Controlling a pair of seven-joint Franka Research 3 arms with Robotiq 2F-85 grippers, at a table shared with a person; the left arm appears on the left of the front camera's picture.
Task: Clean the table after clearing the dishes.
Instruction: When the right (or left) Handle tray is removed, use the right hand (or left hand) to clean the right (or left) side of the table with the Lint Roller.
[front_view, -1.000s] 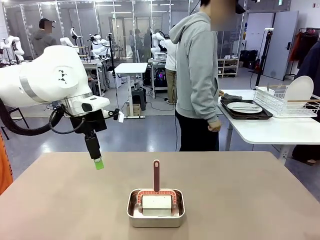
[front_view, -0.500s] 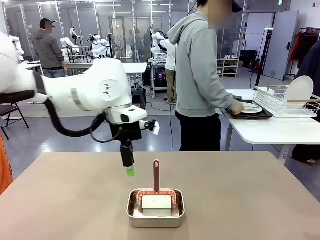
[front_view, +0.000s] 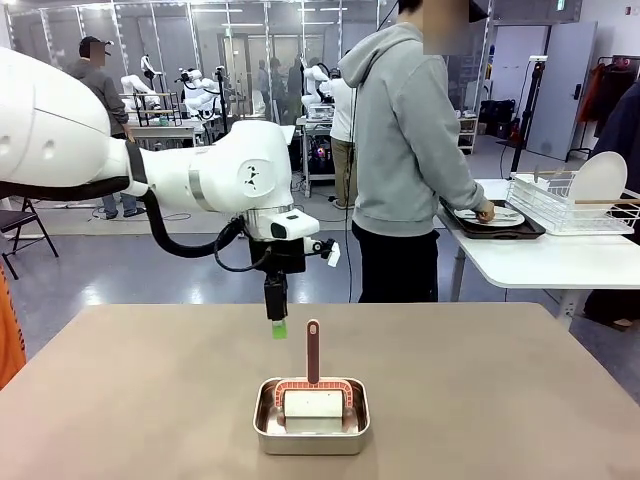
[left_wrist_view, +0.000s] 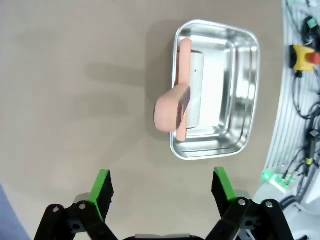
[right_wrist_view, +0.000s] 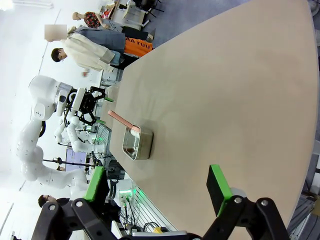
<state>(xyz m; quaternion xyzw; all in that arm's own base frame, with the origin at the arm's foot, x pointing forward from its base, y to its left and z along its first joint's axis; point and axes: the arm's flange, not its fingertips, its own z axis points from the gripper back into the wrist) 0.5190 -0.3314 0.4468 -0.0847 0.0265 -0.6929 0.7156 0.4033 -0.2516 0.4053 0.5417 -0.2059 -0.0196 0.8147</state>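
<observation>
Nearest the robot's side, a small steel pan (front_view: 312, 415) sits at 6 o'clock on the tan table (front_view: 120, 400). It holds a pink-handled roller (front_view: 313, 352) whose handle rises over the pan's far rim toward 12 o'clock. The left gripper (front_view: 278, 325) hovers above the tabletop at 11 o'clock of the pan, near the handle but apart from it. Its fingers point down, and its own wrist camera shows the green-padded jaws spread wide with nothing between them. The right gripper (right_wrist_view: 157, 187), seen from its wrist camera, also stands wide and empty, with the pan well beyond its fingers at about 11 o'clock. Past the table's far edge, at 1 o'clock, a person (front_view: 405, 150) in a grey hoodie faces a white side table (front_view: 540, 262) at 3 o'clock. The person's hand (front_view: 484, 211) rests at a white plate (front_view: 492, 215) lying on a dark tray (front_view: 500, 229) there. Just beside the tray, at its 3 o'clock, a wire rack (front_view: 560, 208) holds a second plate (front_view: 600, 180) on edge.
</observation>
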